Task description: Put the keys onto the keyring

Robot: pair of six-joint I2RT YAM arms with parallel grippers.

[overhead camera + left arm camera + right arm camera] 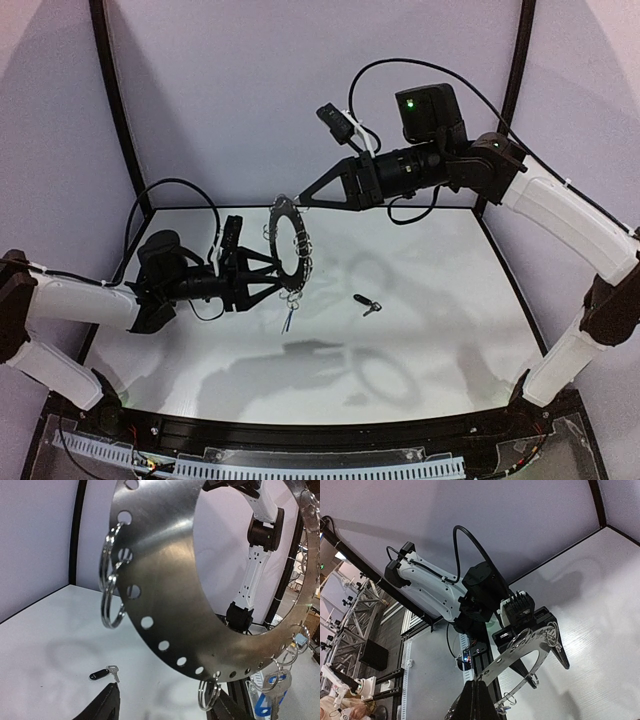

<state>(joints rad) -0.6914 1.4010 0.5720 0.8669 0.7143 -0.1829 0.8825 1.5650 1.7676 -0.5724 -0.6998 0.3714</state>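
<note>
- Keyring [165, 580]: it stands upright in the air over the table [450, 300]. The right gripper [297, 205] is clamped tight on its top rim.
- The left gripper [165, 707] sits at the keyring's lower arc. Its jaws are apart on either side of one wire loop [209, 692], and as far as can be seen they grip nothing.
- The blue key [288, 318] already hangs from the keyring's bottom edge. The black key [367, 304] lies flat on the table, well to the right of the keyring and below it, so half the job looks undone.
- Risk: the keyring is pinched only at one thin edge. A push from the left gripper on a loop could swing or twist it in that grip, or work it loose.
- Risk: the black key lies low and flat. A pinch from above may skid it across the table rather than lift it.
- Risk: the loops are thin and sit close together, so open fingers near them could snag one. The hanging blue key could also sway into the way.
- The top view alone shows both arms, the grip point and both keys together.
- The left wrist view alone shows the rim's holes and the loops up close, with the blue key at the keyring's lower right.
- The right wrist view shows the closed fingers [476, 695] meeting the rim, but not the black key.
</note>
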